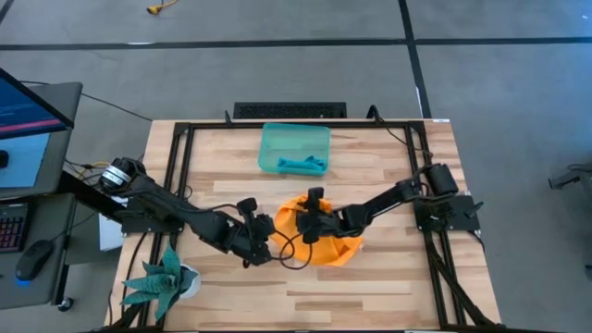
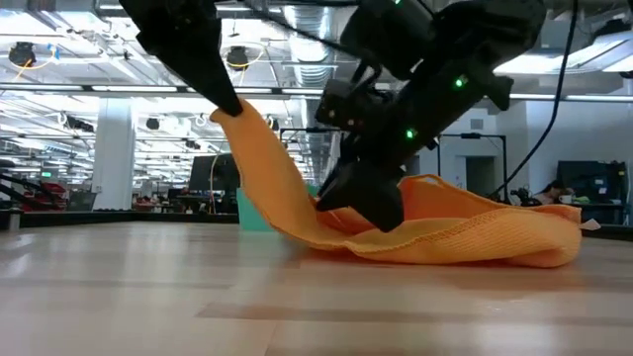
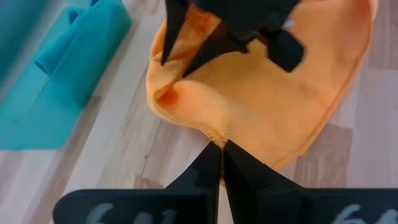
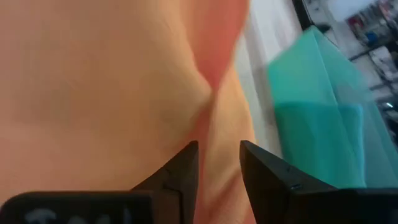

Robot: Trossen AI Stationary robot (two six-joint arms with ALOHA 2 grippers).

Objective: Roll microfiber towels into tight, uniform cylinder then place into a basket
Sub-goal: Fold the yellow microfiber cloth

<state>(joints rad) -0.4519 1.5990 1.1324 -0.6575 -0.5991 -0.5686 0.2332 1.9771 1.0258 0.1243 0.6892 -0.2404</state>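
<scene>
The orange-yellow towel (image 1: 338, 248) lies bunched on the table's middle, its left edge raised. My left gripper (image 1: 266, 233) is shut on that edge. My right gripper (image 1: 310, 231) stands open and low over the towel's middle, where a ridge of orange cloth (image 4: 214, 106) runs toward the gap between its fingers. The teal towel (image 1: 301, 166) lies inside the basket (image 1: 277, 139), which stands farther back on the table. My left gripper pinches the orange towel's hemmed edge (image 3: 214, 132) between its two fingers, coming from the table's left and slanting down. That edge (image 2: 237, 114) is lifted clear, and the cloth slopes down from it to the rest of the towel on the table. My right gripper reaches the towel's middle (image 2: 396, 229) with its open fingertips, slanting down from the table's right. The cloth there lies on the table. Whether the fingers have any cloth pinched I cannot tell.
A green spiky plant in a white pot (image 1: 166, 277) stands at the table's near left corner. Bare wood lies along the near edge and to the far right. A desk with a monitor and keyboard is beyond the left edge.
</scene>
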